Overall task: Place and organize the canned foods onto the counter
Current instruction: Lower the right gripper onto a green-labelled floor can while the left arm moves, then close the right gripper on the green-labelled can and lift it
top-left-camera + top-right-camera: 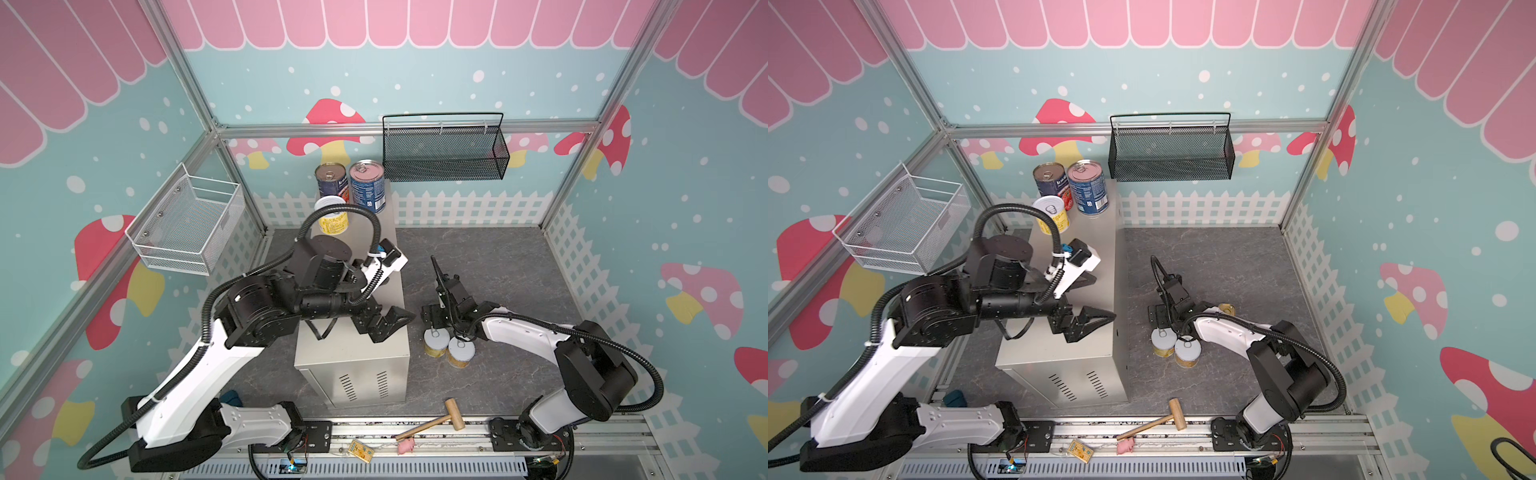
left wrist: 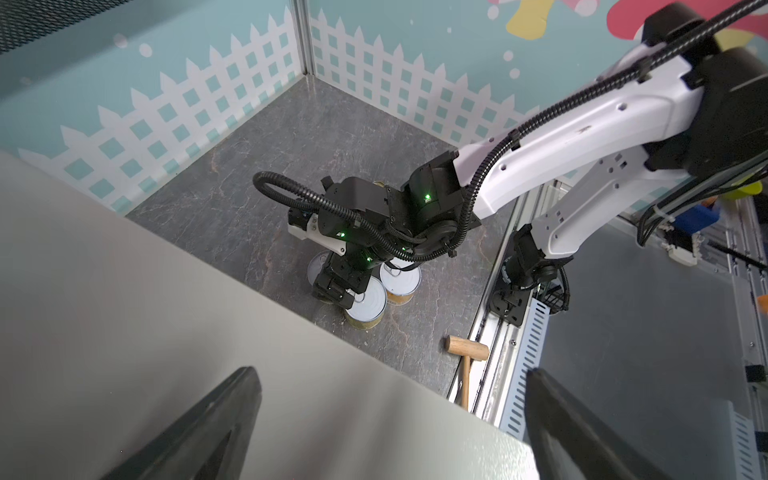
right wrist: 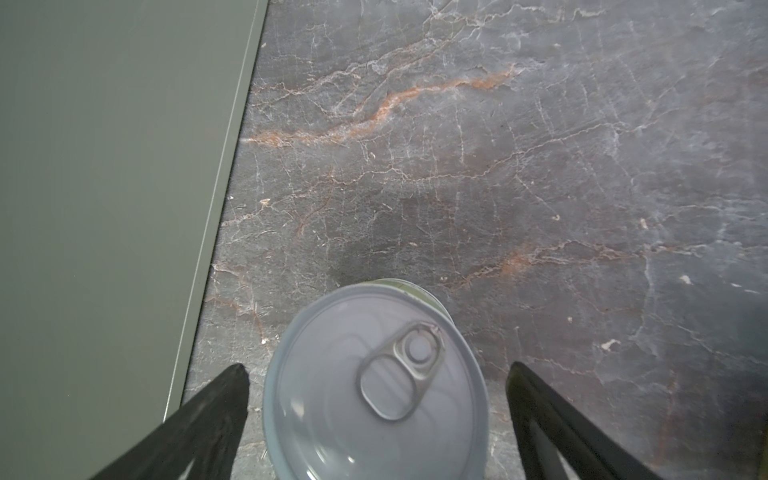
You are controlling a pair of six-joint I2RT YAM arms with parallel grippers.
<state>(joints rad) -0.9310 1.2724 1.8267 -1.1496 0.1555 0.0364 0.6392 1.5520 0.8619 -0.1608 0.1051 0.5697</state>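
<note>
**PICK-UP OF A SHORT CAN FROM THE FLOOR: GRASP PENDING**

Clock directions are read in the top views, with 12 o'clock towards the back wall (image 1: 415,83).

**Status.** The counter (image 1: 353,349) is set left of centre, its long axis running from 12 to 6 o'clock. Three tins are already stood upright at its 12 o'clock end: the tall blue-label cans (image 1: 368,187) and, at 6 o'clock of them, a short yellow-label can (image 1: 332,218). On the floor (image 1: 498,270), at 3 o'clock of the counter, two floor cans (image 1: 435,340) are stood close together, apparently touching. A gold-topped tin (image 1: 1227,308) is partly hidden behind the right arm (image 1: 1225,328), at 2 o'clock of them.

**Grippers.** The right gripper (image 3: 376,370) is lowered over a third can (image 3: 374,386), which is hidden beneath it in both top views. Its jaws are apart, one finger on either side of the lid; no contact with the can wall is visible. The left gripper (image 2: 392,370) is held above the 6 o'clock half of the counter, jaws apart, with nothing between them.

**Step in hand.** The grasp is judged to be prepared but not yet made.

**Next move.** The jaws are to be closed on the can wall below the lid rim. A straight vertical lift is advised, since the neighbouring cans stand just beside, at about 5 o'clock. The can is to be raised above the counter's top edge before it is carried towards 9 o'clock, then set down on bare top at 6 o'clock of the placed tins. Clearance from the left gripper is to be allowed for.
</note>
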